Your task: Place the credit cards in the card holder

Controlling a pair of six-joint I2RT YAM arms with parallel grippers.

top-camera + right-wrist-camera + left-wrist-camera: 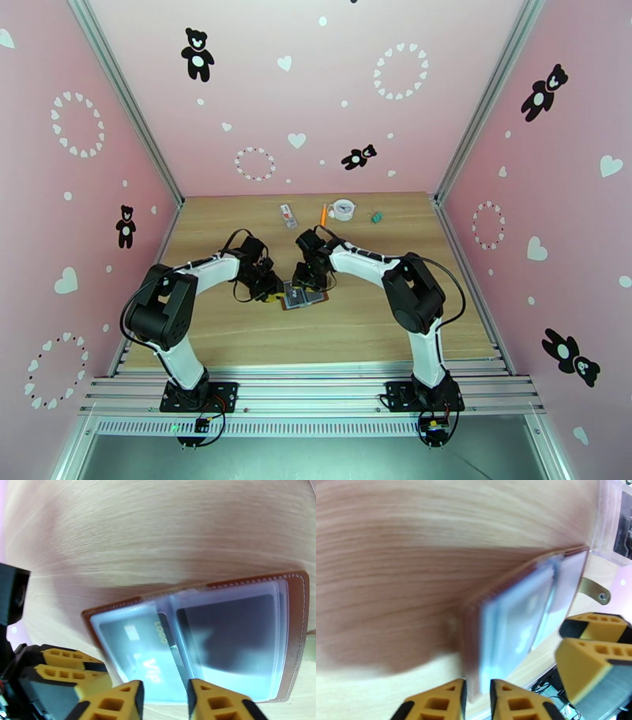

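Card holder (297, 638), credit cards (233, 634) in pockets; left jaws tight on it, right jaws unclear.

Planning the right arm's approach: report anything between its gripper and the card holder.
Nothing visible. The right gripper hangs open at the near edge of the card holder, pockets directly ahead; the left gripper clamps its end, off to one side.

At frame centre, the left gripper (267, 287) and right gripper (310, 276) meet over the open holder (305, 298) on the table (237, 331); a packet (288, 215) and pen (323, 214) lie above.
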